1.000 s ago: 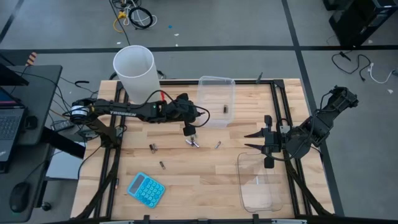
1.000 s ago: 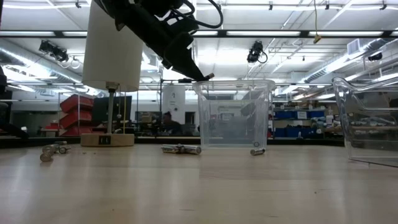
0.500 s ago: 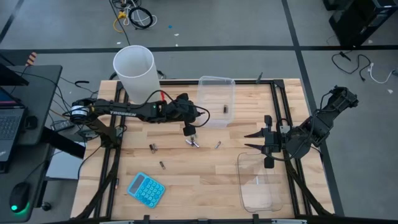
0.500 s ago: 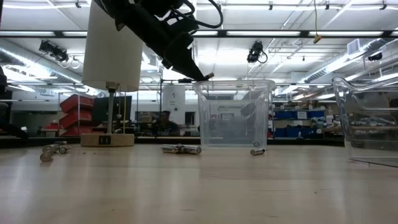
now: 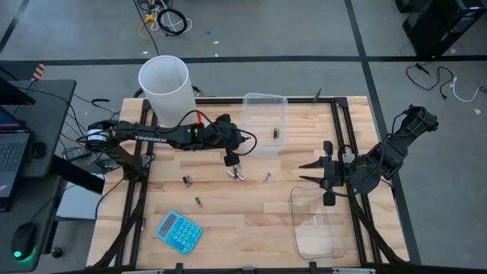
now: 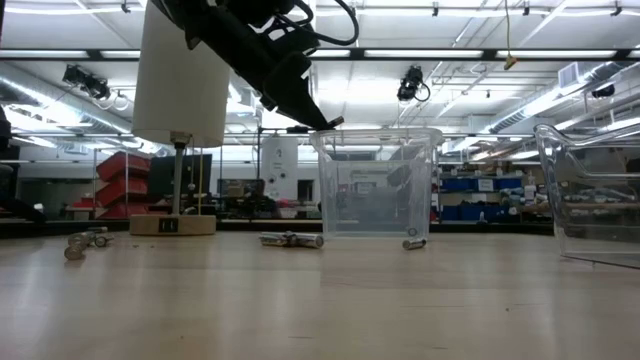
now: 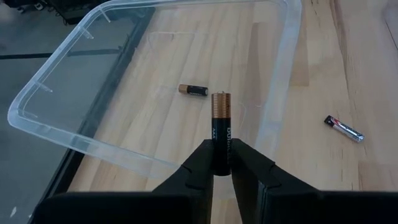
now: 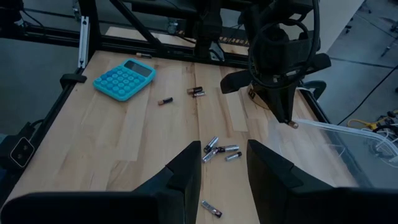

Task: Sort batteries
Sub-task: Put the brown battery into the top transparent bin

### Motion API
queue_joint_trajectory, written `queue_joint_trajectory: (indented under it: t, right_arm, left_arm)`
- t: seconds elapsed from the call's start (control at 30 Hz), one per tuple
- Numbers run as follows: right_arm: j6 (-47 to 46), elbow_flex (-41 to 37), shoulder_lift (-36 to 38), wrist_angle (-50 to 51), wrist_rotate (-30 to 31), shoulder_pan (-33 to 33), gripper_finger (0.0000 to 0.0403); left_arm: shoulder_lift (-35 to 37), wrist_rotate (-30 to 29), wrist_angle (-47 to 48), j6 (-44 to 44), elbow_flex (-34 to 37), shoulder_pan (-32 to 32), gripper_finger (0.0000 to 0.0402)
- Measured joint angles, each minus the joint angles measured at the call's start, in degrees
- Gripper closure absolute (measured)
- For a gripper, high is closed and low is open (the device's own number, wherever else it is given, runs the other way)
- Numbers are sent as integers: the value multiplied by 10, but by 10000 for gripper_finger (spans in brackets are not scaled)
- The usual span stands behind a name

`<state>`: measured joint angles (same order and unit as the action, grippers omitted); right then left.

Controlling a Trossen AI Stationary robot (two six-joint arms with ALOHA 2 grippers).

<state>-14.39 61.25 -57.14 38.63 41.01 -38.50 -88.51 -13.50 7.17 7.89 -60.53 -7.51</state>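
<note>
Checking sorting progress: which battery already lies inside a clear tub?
The dark, copper-tipped battery lying alone on the floor of the far tub. One more is pinched in the left gripper above that tub; the rest lie loose on the table.

Bright overhead strip lights; shadows seemingly faint.

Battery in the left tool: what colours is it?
Black body with a copper top; the battery shows best in the left wrist view.
</note>
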Motion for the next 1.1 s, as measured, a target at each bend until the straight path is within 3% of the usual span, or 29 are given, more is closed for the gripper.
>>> queue_joint_trajectory:
  t: [1.1]
  right_arm:
    - [0, 0, 0, 0, 0, 0, 288]
  left_arm:
    - [0, 0, -16, -1, 0, 0, 349]
